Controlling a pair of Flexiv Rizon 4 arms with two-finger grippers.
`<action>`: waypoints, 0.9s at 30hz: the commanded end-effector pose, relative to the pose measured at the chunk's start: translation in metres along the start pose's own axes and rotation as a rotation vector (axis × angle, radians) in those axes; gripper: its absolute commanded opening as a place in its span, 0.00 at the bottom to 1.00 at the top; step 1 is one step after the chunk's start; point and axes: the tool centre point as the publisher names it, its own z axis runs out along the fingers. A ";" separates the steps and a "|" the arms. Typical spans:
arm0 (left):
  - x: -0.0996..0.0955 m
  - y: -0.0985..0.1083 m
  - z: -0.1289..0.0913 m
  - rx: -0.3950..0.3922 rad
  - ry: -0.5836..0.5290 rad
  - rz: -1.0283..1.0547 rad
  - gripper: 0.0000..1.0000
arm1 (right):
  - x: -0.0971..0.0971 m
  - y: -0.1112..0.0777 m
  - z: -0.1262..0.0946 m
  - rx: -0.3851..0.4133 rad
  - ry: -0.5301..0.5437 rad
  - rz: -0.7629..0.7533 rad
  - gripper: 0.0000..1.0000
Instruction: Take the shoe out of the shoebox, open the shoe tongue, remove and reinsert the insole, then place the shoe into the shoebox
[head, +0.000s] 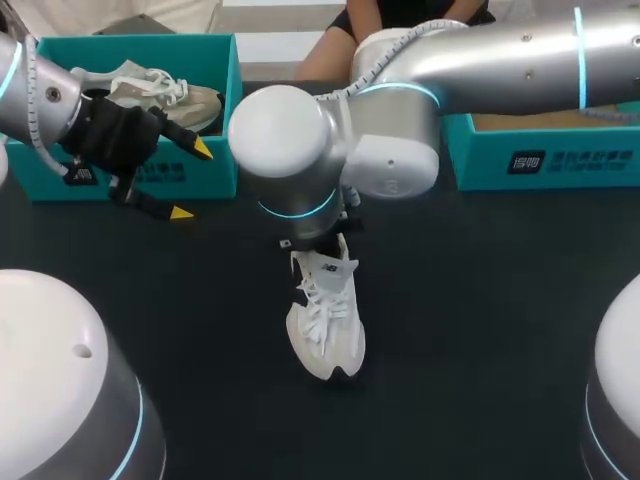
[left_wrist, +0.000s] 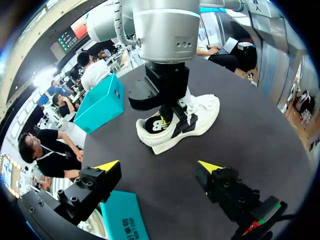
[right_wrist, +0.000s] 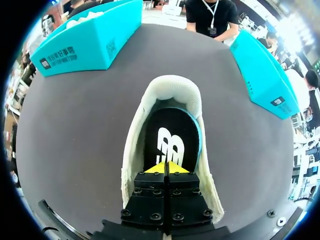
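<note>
A white shoe (head: 325, 320) lies on the dark table in the middle, toe toward the front edge. My right arm reaches in over its heel. My right gripper (right_wrist: 166, 168) is shut, its yellow tips together down inside the shoe's (right_wrist: 169, 87) opening, against the black insole (right_wrist: 170, 132). In the left wrist view the shoe (left_wrist: 202, 112) is ahead of my left gripper (left_wrist: 159, 166), which is open and empty. That left gripper (head: 192, 180) hangs in front of the teal shoebox (head: 200, 170) at the back left.
A second, greyish shoe (head: 165, 90) lies in the back-left shoebox. Another teal box (head: 540, 155) stands at the back right, also seen beside the shoe (right_wrist: 260, 70). A teal box (left_wrist: 125, 222) lies under my left gripper.
</note>
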 end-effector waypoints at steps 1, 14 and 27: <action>0.001 -0.001 -0.001 -0.003 0.001 0.000 1.00 | 0.009 0.002 0.021 0.023 0.016 -0.006 0.00; 0.001 -0.001 -0.001 -0.003 0.001 0.000 1.00 | -0.005 0.005 -0.007 0.002 0.025 -0.004 0.00; 0.001 -0.001 -0.001 -0.003 0.001 0.000 1.00 | -0.021 0.014 -0.005 -0.013 -0.052 -0.031 0.00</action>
